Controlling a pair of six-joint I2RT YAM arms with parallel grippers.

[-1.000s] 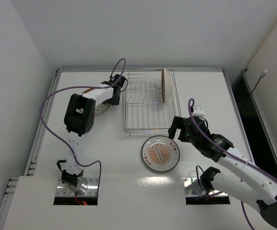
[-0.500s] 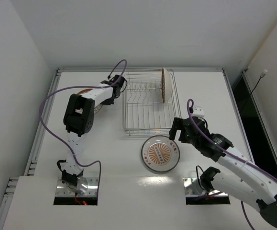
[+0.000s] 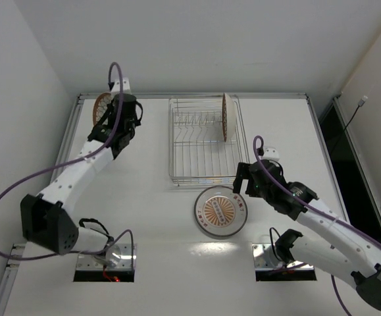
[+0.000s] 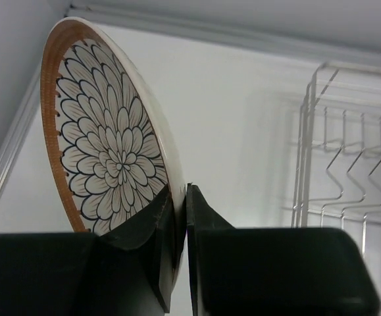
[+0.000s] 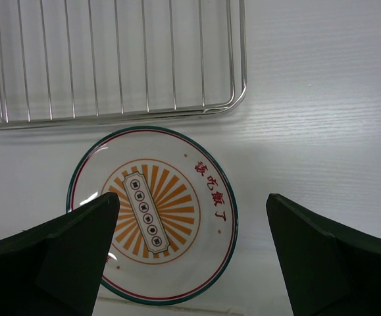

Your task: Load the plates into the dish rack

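The left gripper (image 4: pixel 182 201) pinches a flowered plate (image 4: pixel 104 151) beside the dish rack (image 3: pixel 202 141); the right gripper (image 5: pixel 191 207) gapes over the sunburst plate (image 5: pixel 152 214).

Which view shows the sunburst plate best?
Right wrist: the sunburst plate is large and sharp, its rays and red characters clear. Top external shows it small, beside the dish rack; left wrist misses it.

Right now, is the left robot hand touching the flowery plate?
Touching. The left wrist view shows the left gripper shut on the flowery plate, its rim pinched between the jaws with no gap.
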